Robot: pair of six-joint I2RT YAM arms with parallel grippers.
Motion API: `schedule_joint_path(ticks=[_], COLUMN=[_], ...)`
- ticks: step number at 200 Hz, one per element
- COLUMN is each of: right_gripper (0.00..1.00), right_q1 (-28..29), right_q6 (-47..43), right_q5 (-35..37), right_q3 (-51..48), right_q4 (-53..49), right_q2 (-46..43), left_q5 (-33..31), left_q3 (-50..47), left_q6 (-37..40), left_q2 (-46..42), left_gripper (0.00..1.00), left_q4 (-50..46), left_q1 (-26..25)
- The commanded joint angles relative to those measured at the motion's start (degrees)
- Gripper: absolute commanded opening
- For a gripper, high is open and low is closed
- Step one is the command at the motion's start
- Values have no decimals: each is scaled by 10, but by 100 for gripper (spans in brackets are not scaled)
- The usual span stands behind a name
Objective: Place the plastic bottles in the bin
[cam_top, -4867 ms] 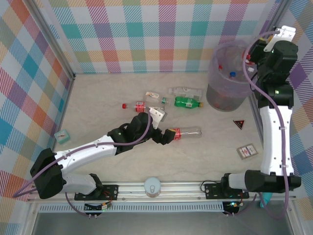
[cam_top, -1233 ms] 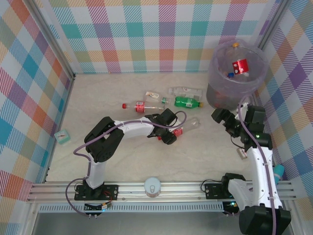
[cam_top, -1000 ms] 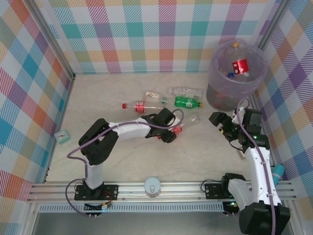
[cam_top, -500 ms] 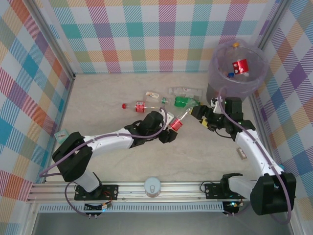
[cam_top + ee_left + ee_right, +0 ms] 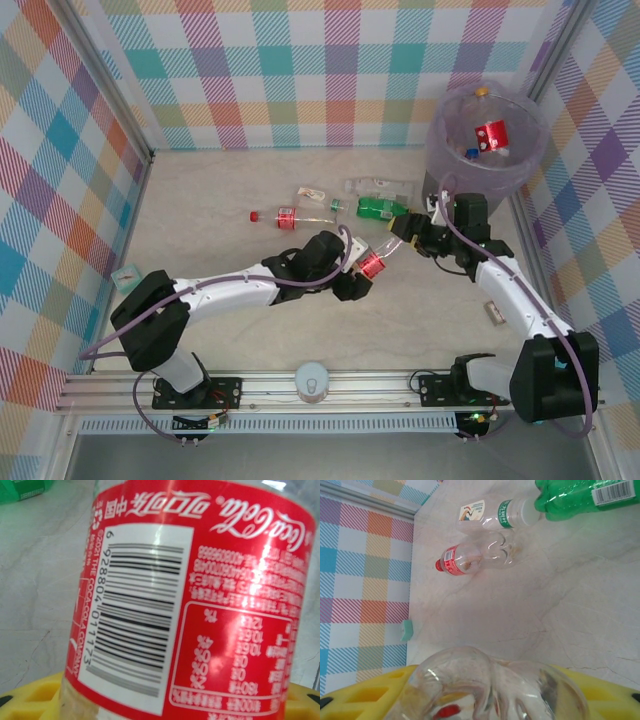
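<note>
A red-labelled plastic bottle [image 5: 373,264] hangs just above the table between the two arms. My left gripper [image 5: 352,282] is shut on its labelled part [image 5: 200,595]. My right gripper [image 5: 408,233] is shut on its clear bottom end [image 5: 490,687], which spans the gap between the yellow pads [image 5: 355,692]. The bin [image 5: 436,150] stands at the back right with red-labelled bottles [image 5: 490,133] inside. A green bottle [image 5: 385,209], a clear green-banded bottle [image 5: 378,186], a white-labelled bottle [image 5: 315,196] and a crushed red-capped bottle [image 5: 285,216] lie on the table behind the grippers.
A small teal cube [image 5: 127,276] sits by the left wall. A card [image 5: 497,312] lies near the right wall. A white round knob [image 5: 312,380] sits on the front rail. The bin is close behind the right forearm.
My right gripper swung left from beside the bin to the held bottle's clear end and closed on it. My left gripper carried the bottle a little right and up.
</note>
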Motion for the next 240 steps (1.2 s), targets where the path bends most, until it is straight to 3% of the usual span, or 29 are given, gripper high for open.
schedule_joint_path(ticks=[1, 10, 29, 38, 54, 93, 135, 164, 188, 209, 240], right_gripper=[55, 53, 47, 45, 39, 35, 36, 36, 35, 33, 33], right_q1=[-1, -1, -1, -1, -1, -5, -5, -5, -12, -21, -52], right_q6=[-10, -15, -32, -40, -52, -110, -217, -339, -435, -533, -544], right_q5=[32, 45, 58, 61, 75, 146, 355, 536, 627, 667, 653], right_q3=[0, 2, 13, 19, 26, 85, 263, 357, 405, 428, 503], right_q4=[-27, -42, -80, -97, -118, -174, -199, -133, -44, 50, 27], right_q2=[-29, -38, -48, -52, -65, -90, -98, -77, -55, -23, 53], left_q5=[3, 2, 11, 12, -1, -87, -172, -183, -182, -181, -180], left_q3=[40, 44, 45, 43, 35, 25, -11, -31, -45, -55, -67], left_q6=[5, 9, 20, 24, 30, 36, -12, -29, -36, -38, -39], left_q2=[5, 7, -1, -12, -42, -104, -131, -139, -140, -141, -152], left_gripper=[61, 67, 92, 100, 100, 100, 100, 100, 100, 100, 100], left_q4=[0, 0, -4, -11, -18, -42, -42, -34, -31, -28, -22], left_q1=[-9, -9, -10, -10, -10, -10, -10, -10, -11, -10, -10])
